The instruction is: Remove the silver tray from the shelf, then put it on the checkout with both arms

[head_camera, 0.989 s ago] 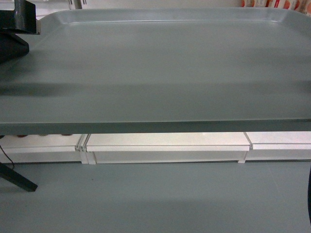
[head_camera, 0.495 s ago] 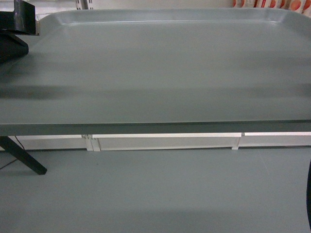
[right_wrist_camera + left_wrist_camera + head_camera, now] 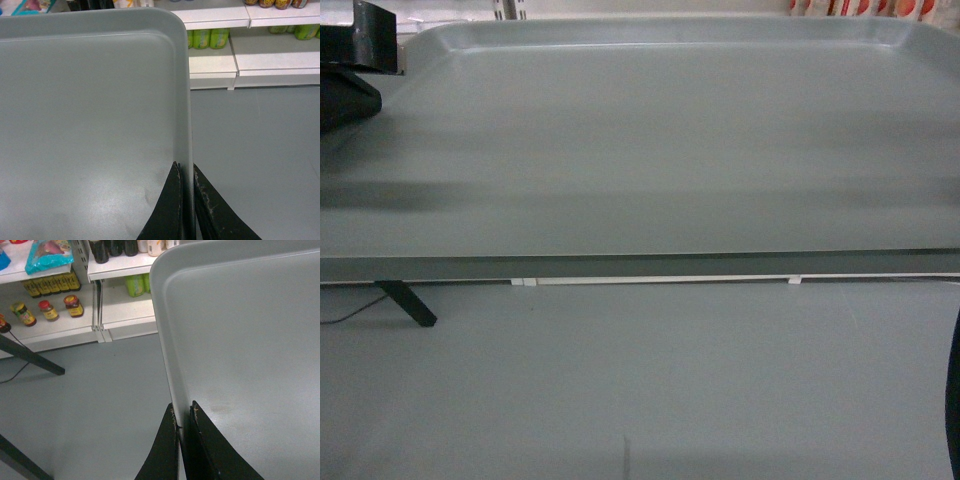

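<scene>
The silver tray (image 3: pixel 650 150) hangs level above the grey floor and fills the upper head view. My left gripper (image 3: pixel 183 415) is shut on the tray's left rim, one finger inside and one outside. My right gripper (image 3: pixel 185 170) is shut on the right rim (image 3: pixel 184 100) in the same way. In the head view the left gripper (image 3: pixel 360 50) shows as a black block at the tray's far left corner. The white shelf (image 3: pixel 120 260) stands beyond the tray, apart from it. The checkout is out of view.
The shelf boards carry jars (image 3: pixel 50 310), green bottles (image 3: pixel 207 37) and a blue packet (image 3: pixel 47 255). A black stand leg (image 3: pixel 408 303) slants on the grey floor (image 3: pixel 650 380) at the left. Only a thin strip of the shelf base (image 3: pixel 660 280) shows under the tray's near edge.
The white shelf base under the tray's near edge has shrunk to a thin strip and more floor shows. The black leg has shifted right. The tray keeps its place between the grippers.
</scene>
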You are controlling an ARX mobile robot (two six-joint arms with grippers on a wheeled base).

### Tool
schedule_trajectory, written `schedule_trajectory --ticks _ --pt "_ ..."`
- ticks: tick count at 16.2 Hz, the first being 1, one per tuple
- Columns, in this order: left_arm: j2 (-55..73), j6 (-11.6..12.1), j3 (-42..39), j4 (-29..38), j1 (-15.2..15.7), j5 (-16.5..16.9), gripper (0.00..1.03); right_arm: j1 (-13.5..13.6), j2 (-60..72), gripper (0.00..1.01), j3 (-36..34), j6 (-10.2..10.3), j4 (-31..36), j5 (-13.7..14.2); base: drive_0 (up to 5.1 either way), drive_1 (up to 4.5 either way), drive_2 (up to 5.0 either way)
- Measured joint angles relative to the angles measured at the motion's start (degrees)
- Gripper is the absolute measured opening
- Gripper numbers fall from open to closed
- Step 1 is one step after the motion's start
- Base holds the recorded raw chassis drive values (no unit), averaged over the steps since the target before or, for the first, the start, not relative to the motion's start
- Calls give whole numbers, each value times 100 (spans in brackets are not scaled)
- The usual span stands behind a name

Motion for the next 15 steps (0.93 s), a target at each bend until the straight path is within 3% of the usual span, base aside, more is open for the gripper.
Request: schedule_trajectory --ticks 15 --pt "4 0 2 -2 2 2 4 -2 2 3 0 -2 -4 -2 5 -422 432"
